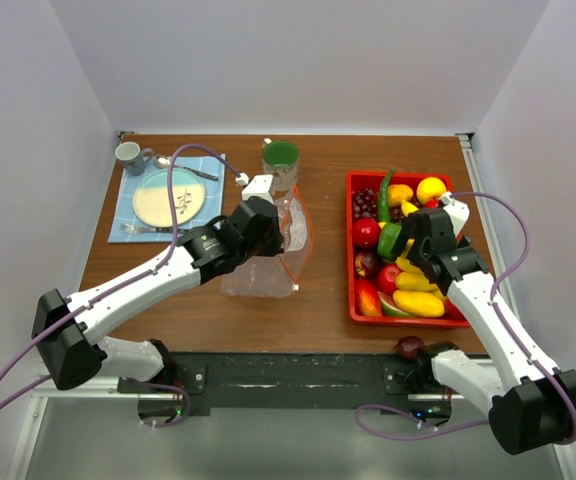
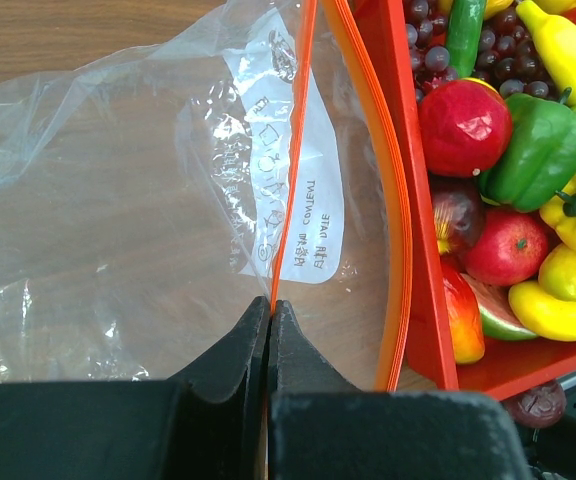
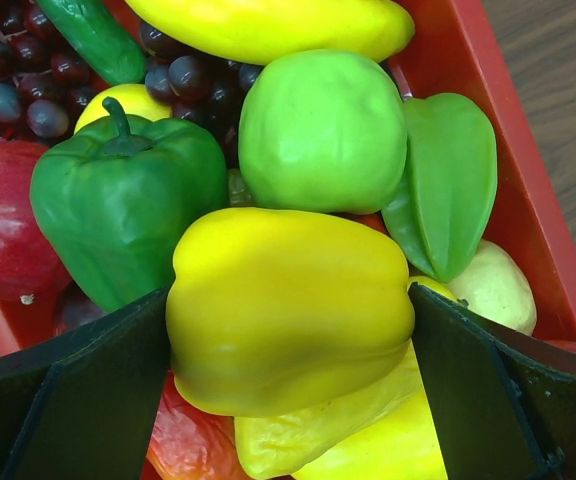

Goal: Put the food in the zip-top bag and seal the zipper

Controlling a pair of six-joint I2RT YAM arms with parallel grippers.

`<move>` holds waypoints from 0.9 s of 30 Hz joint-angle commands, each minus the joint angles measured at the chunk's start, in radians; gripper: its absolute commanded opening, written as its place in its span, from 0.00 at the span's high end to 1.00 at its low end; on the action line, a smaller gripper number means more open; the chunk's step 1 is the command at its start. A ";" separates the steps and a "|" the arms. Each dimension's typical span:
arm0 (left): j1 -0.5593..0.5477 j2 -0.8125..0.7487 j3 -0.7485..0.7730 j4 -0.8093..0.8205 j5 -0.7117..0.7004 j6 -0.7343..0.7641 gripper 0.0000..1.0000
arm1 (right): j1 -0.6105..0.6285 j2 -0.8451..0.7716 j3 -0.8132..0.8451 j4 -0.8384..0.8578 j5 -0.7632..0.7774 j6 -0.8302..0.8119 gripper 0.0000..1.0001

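Nearest the bases, a dark plum (image 1: 408,347) lies alone on the surface (image 1: 318,310), outside the red tray (image 1: 351,300); leave it for later. Your right pincer (image 3: 290,345) is down in the tray, its fingers (image 3: 98,390) open around both flanks of the yellow pepper (image 3: 288,300), which is not yet gripped; the pepper rests among the other food, with a green pepper (image 3: 118,200) touching one side and a green apple (image 3: 323,130) just behind it; grapes (image 3: 28,90) lie beyond. Once it is gripped, lift straight up before you travel, or I judge the neighbours will drag along; a glossy rounded skin can squirt out of a light squeeze, so hold it firmly. Your left pincer (image 2: 268,325) is clamped shut on the zipper (image 2: 293,150), one lip of the bag (image 2: 118,200); the other lip bows out toward the tray, so the mouth gapes a little. The bag hangs from your left pincer just beside the tray; raise the pinched lip to widen the gap, then bring the pepper in low through it. Farther off stand a green cup (image 1: 280,155) and a plate (image 1: 168,197); neither matters now.
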 commanded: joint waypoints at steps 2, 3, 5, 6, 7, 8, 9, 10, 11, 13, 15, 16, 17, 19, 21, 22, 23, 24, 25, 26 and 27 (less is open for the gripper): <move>-0.003 0.003 0.024 0.029 0.008 0.027 1.00 | -0.007 -0.033 0.010 -0.002 0.024 0.007 0.04; -0.003 0.001 0.024 0.029 0.010 0.027 1.00 | -0.009 -0.034 0.015 -0.006 0.027 0.007 0.07; -0.003 0.001 0.026 0.029 0.012 0.027 1.00 | -0.009 -0.038 0.021 -0.016 0.032 0.006 0.19; -0.003 0.001 0.026 0.031 0.012 0.025 1.00 | -0.009 -0.042 0.023 -0.020 0.035 0.006 0.28; -0.003 0.003 0.026 0.029 0.013 0.025 1.00 | -0.009 -0.044 0.026 -0.028 0.038 0.004 0.31; -0.003 0.003 0.026 0.031 0.012 0.025 1.00 | -0.009 -0.045 0.030 -0.031 0.039 0.004 0.34; -0.003 0.003 0.026 0.031 0.015 0.025 1.00 | -0.009 -0.048 0.032 -0.034 0.040 0.004 0.39; -0.003 0.001 0.026 0.032 0.013 0.025 1.00 | -0.009 -0.050 0.038 -0.042 0.040 0.002 0.40; -0.003 0.003 0.026 0.034 0.016 0.025 1.00 | -0.009 -0.053 0.043 -0.046 0.040 0.002 0.41; -0.003 0.004 0.027 0.034 0.016 0.025 1.00 | -0.009 -0.056 0.061 -0.063 0.033 -0.001 0.44; -0.003 0.006 0.027 0.034 0.018 0.025 1.00 | -0.009 -0.064 0.079 -0.081 0.032 -0.002 0.45; -0.003 0.008 0.029 0.036 0.018 0.025 1.00 | -0.009 -0.071 0.098 -0.094 0.032 -0.004 0.45; -0.003 0.009 0.029 0.037 0.022 0.025 1.00 | -0.009 -0.077 0.106 -0.098 0.023 -0.007 0.45; -0.003 0.014 0.029 0.037 0.025 0.025 1.00 | -0.009 -0.087 0.135 -0.112 0.006 -0.007 0.46; -0.003 0.017 0.030 0.042 0.027 0.022 1.00 | -0.009 -0.091 0.150 -0.114 -0.035 -0.013 0.47; -0.003 0.020 0.032 0.042 0.027 0.022 1.00 | -0.010 -0.094 0.162 -0.115 -0.055 -0.016 0.47; -0.003 0.020 0.032 0.043 0.031 0.022 1.00 | -0.009 -0.096 0.167 -0.115 -0.075 -0.014 0.47; -0.003 0.021 0.035 0.045 0.035 0.022 1.00 | -0.007 -0.096 0.172 -0.114 -0.115 -0.014 0.47; -0.003 0.024 0.036 0.043 0.035 0.021 1.00 | -0.007 -0.094 0.182 -0.114 -0.131 -0.014 0.48; -0.003 0.026 0.037 0.046 0.038 0.019 1.00 | -0.006 -0.097 0.190 -0.112 -0.151 -0.014 0.48; -0.003 0.029 0.038 0.049 0.039 0.018 1.00 | -0.003 -0.099 0.195 -0.109 -0.169 -0.011 0.48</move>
